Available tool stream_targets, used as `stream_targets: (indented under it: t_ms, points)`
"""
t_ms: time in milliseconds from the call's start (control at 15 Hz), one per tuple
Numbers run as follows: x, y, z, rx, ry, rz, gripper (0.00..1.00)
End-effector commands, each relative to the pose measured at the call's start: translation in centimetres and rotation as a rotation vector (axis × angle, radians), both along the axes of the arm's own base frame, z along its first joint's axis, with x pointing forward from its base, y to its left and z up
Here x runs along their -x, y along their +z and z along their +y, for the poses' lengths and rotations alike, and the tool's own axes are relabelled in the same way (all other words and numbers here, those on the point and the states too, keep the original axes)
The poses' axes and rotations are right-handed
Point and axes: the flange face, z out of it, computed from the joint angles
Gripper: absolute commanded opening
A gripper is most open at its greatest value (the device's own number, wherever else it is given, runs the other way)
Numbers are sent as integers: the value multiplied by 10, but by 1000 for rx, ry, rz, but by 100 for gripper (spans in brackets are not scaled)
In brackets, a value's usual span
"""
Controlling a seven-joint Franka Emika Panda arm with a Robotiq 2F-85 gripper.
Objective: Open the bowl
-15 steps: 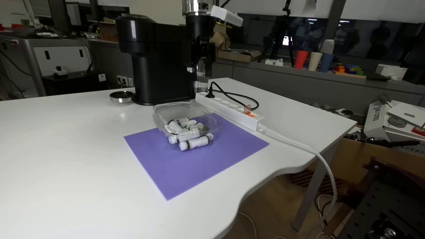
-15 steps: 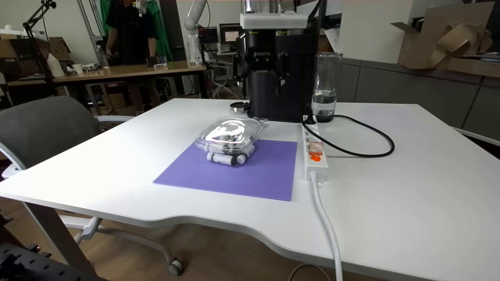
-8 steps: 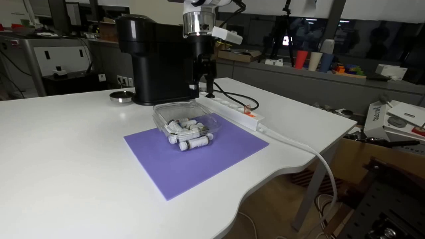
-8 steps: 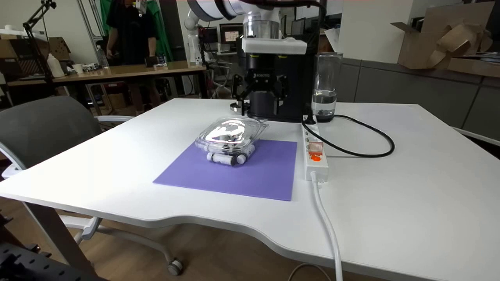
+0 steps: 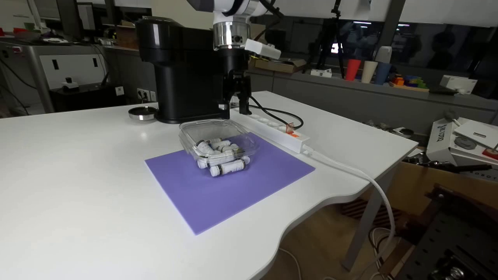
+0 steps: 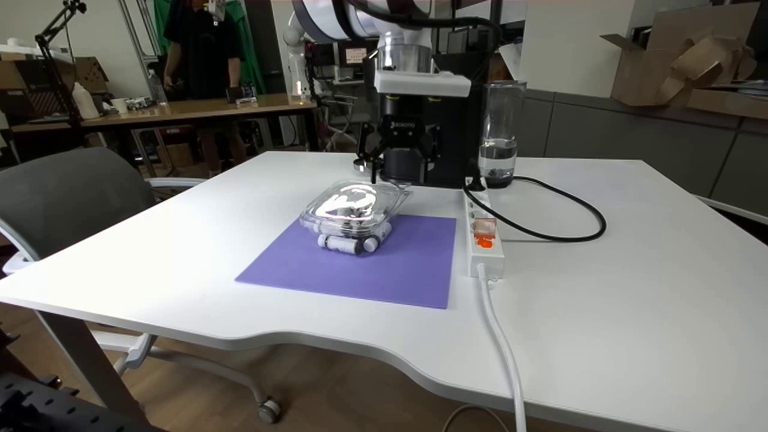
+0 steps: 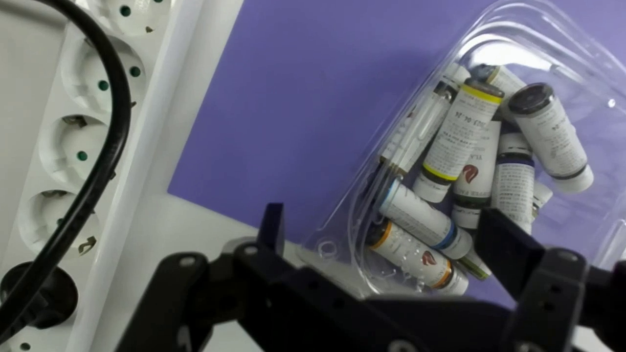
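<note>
The bowl, a clear plastic container, shows in both exterior views [image 5: 190, 130] [image 6: 354, 201] and in the wrist view [image 7: 513, 51]. Its clear lid [image 6: 342, 193] appears to lie on top. Several white-labelled vials [image 5: 227, 168] [image 7: 462, 132] are inside. My gripper shows in both exterior views [image 5: 235, 111] [image 6: 399, 175], pointing down above the bowl's edge nearest the black machine. In the wrist view my gripper [image 7: 386, 227] is open and empty, with a corner tab [image 7: 326, 248] of the bowl between its fingers. I cannot tell whether a finger touches the plastic.
The bowl stands on a purple mat [image 5: 249, 194] on a white table. A white power strip [image 5: 272, 130] with a black cord [image 6: 564, 239] lies beside the mat. A tall black machine [image 5: 179, 77], a silver round dish [image 5: 142, 113] and a clear water tank [image 6: 501, 132] stand behind.
My gripper has come down in front of the black machine, close to the bowl's height, mostly in the first half second. It stays open. The bowl and mat have not moved.
</note>
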Motion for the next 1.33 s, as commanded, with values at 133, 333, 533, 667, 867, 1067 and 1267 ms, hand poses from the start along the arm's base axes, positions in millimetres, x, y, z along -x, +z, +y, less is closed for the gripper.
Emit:
stream_targets:
  t_ms: [133,333,533,667,867,1067,1267]
  points:
    - [-20,-8,-6,-12,-26,-2,100]
    - [-24,-9,-3,-22,-22,1,100]
    - [-27,-7,3,-34,-22,18,100]
    - [-27,-4,6,-46,-28,48,100]
    - [-24,2,7,-54,-49,98,100]
    - [-24,5,4,-53,-66,128,100]
    - [-26,4,3,-50,-54,118,100]
